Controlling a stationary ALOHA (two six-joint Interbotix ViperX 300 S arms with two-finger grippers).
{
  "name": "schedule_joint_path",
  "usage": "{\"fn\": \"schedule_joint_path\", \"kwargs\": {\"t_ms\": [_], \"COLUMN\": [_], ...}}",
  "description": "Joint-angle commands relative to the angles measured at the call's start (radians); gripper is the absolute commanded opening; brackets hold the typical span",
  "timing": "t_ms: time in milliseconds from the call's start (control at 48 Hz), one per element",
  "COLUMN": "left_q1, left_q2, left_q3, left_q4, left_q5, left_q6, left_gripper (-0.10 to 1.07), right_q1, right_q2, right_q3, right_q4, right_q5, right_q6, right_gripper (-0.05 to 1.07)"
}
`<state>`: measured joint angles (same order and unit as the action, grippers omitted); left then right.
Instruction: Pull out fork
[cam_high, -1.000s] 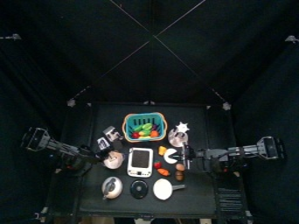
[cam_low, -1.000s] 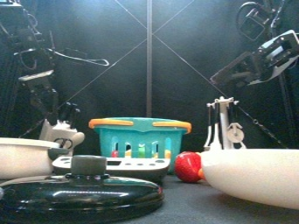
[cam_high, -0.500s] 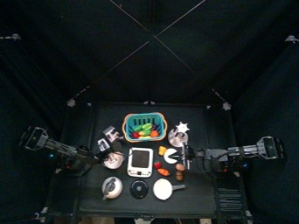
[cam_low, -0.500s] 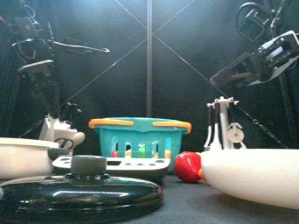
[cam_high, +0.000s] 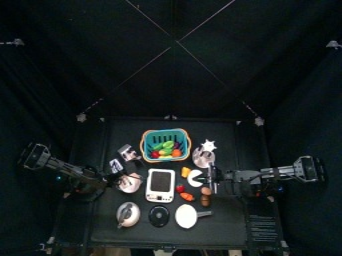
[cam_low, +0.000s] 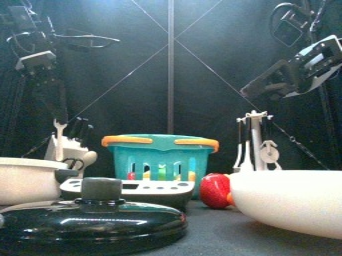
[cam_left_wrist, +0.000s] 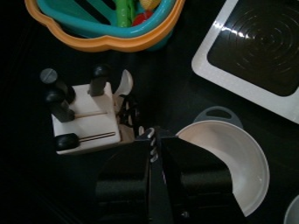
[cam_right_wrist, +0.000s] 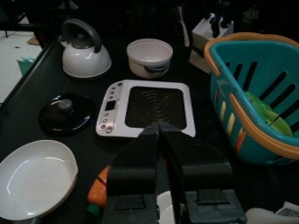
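Observation:
In the left wrist view my left gripper (cam_left_wrist: 156, 166) is shut on a thin metal fork (cam_left_wrist: 151, 138), whose tip pokes out just past the jaws. The white utensil block (cam_left_wrist: 84, 122) with black-handled tools stands below it, slightly to one side. From the front, the fork (cam_low: 58, 108) hangs down from the left gripper (cam_low: 40, 66), above the block (cam_low: 70, 156). From above, the left arm (cam_high: 80, 182) sits beside the block (cam_high: 127, 155). My right gripper (cam_right_wrist: 163, 133) is shut and empty, resting high at the table's right side.
A teal basket with an orange rim (cam_low: 160, 158) holds toy food to the right of the block. Around it are a white bowl (cam_left_wrist: 228, 162), a white electric hob, a kettle (cam_right_wrist: 84, 51), a black lid (cam_low: 94, 215), a red fruit (cam_low: 217, 190) and a metal stand (cam_low: 254, 140).
My left gripper has risen and shifted left over the block, drawing the fork upward. The right arm has not moved.

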<state>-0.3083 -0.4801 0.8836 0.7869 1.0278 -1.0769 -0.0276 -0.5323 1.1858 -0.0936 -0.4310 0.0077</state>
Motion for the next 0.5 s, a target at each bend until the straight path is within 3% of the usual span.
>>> {"fn": "schedule_joint_path", "kwargs": {"t_ms": [0,479], "left_q1": [-0.002,-0.006], "left_q2": [-0.002,-0.002], "left_q3": [-0.012,-0.003], "left_q4": [0.002,-0.021], "left_q5": [-0.005,-0.091], "left_q6": [-0.002,-0.005], "left_gripper": [0.5,0.5], "right_q1": [0.002,0.005], "right_q2": [-0.005,-0.005], "right_q3": [-0.021,-0.017], "right_q4": [0.002,0.0], "right_q5": [-0.003,-0.003], "right_q6": [0.0,0.0], "right_gripper": [0.02,0.02]}}
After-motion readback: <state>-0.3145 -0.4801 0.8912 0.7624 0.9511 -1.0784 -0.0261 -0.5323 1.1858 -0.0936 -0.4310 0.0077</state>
